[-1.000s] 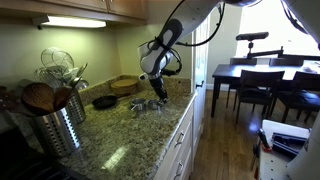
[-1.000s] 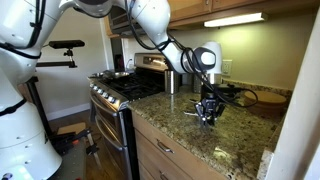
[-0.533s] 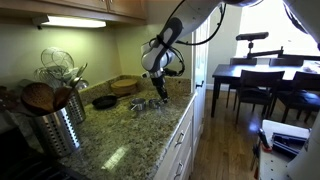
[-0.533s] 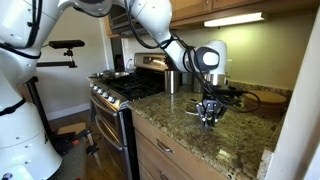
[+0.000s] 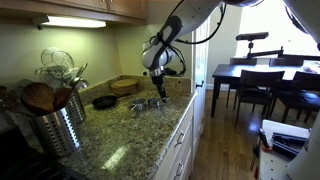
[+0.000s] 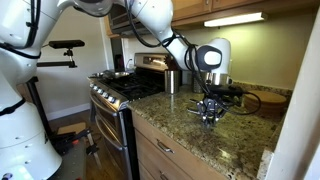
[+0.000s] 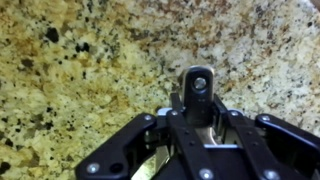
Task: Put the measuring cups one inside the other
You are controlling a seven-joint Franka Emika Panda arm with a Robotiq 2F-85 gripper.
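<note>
While the gripper (image 5: 158, 88) hangs above the granite counter (image 5: 120, 140), the measuring cups (image 5: 149, 104) sit clustered just beside its fingertips. One flat handle (image 7: 197, 84) lies between the near-closed jaws, long axis pointing away from the palm. Whether it is clamped cannot be told.

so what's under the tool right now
The measuring cups sit on the granite counter beside the tool. The wrist view shows one flat handle with a hole; the cup bowls are hidden behind the tool.
</note>
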